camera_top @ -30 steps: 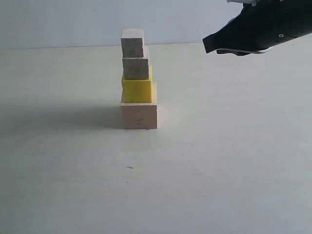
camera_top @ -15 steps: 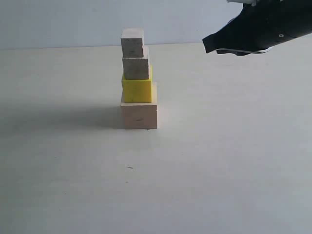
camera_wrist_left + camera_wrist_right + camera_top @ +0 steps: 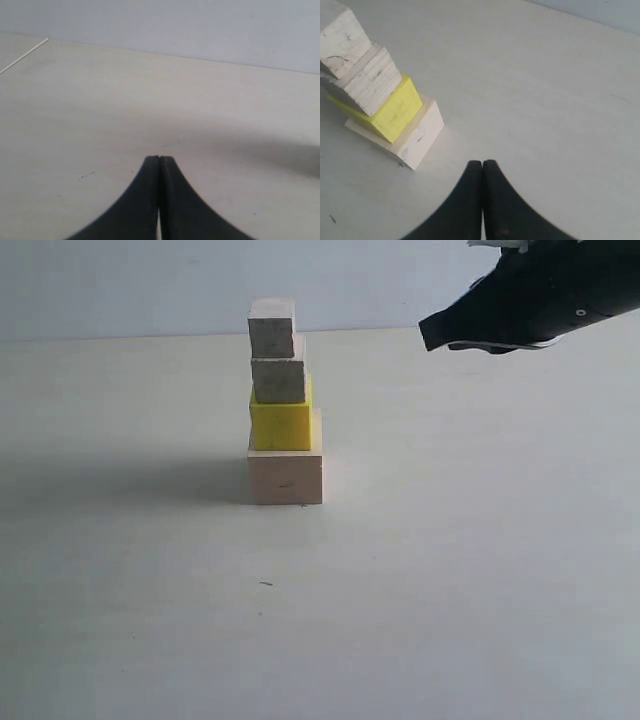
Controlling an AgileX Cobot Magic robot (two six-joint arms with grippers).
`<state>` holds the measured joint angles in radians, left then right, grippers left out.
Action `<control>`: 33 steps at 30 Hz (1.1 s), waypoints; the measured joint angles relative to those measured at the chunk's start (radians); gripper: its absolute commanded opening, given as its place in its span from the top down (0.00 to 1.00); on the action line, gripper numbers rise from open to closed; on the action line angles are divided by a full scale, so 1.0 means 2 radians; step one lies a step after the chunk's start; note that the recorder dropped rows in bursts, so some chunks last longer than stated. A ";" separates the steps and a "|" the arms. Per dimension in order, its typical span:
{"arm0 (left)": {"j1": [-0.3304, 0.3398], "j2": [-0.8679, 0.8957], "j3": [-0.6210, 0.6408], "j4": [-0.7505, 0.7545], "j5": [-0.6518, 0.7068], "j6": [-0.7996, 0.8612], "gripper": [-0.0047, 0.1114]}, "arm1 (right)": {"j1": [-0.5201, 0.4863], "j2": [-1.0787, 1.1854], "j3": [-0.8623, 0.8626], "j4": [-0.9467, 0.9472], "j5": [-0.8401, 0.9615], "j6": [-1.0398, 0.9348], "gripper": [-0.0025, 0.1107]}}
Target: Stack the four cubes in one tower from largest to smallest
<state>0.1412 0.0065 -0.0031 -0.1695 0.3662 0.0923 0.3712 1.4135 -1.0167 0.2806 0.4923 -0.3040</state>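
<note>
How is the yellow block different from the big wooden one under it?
The yellow cube is bright yellow; the largest cube is plain pale wood. The yellow cube is smaller than the largest cube. The largest cube rests on the table; the yellow cube sits on it. Both belong to one tower.

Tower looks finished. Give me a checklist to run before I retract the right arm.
1. Order, bottom up: largest wooden cube, yellow cube, small wooden cube, smallest wooden cube: ok.
2. Cubes centred: not ok; the upper ones sit toward the left in the exterior view.
3. Right gripper apart from the cubes: ok.
4. Right gripper shut and empty: ok.
5. Left gripper shut and empty: ok.
6. Left gripper's distance from the cubes: cannot tell; it is outside the exterior view.
</note>
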 measured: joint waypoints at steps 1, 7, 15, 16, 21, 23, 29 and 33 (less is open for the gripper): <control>0.000 0.000 0.000 0.000 0.000 0.000 0.96 | 0.000 -0.008 0.000 -0.005 0.004 0.000 0.98; 0.000 0.000 0.000 0.000 0.000 0.000 0.96 | -0.079 -0.176 0.000 -0.022 0.066 0.016 0.98; 0.000 0.000 0.000 0.000 0.000 0.000 0.96 | -0.192 -0.333 0.066 -0.050 0.078 0.017 0.98; 0.000 0.000 0.000 0.000 0.000 0.000 0.96 | -0.195 -0.347 0.077 -0.054 0.077 0.017 0.98; 0.000 0.000 0.000 0.000 0.000 0.000 0.96 | -0.201 -0.419 0.162 -0.046 0.017 0.017 0.98; 0.000 0.000 0.000 0.000 0.000 0.000 0.96 | -0.201 -0.443 0.203 -0.035 -0.017 0.017 0.98; 0.000 0.000 0.000 0.000 0.000 0.000 0.96 | -0.201 -0.503 0.306 -0.009 -0.070 0.019 0.98; 0.000 0.000 0.000 0.000 0.000 0.000 0.96 | -0.201 -0.516 0.351 0.005 -0.081 0.019 0.98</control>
<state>0.1412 0.0065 -0.0031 -0.1695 0.3662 0.0923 -0.0298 0.3822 -0.3142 0.2908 0.3302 -0.2654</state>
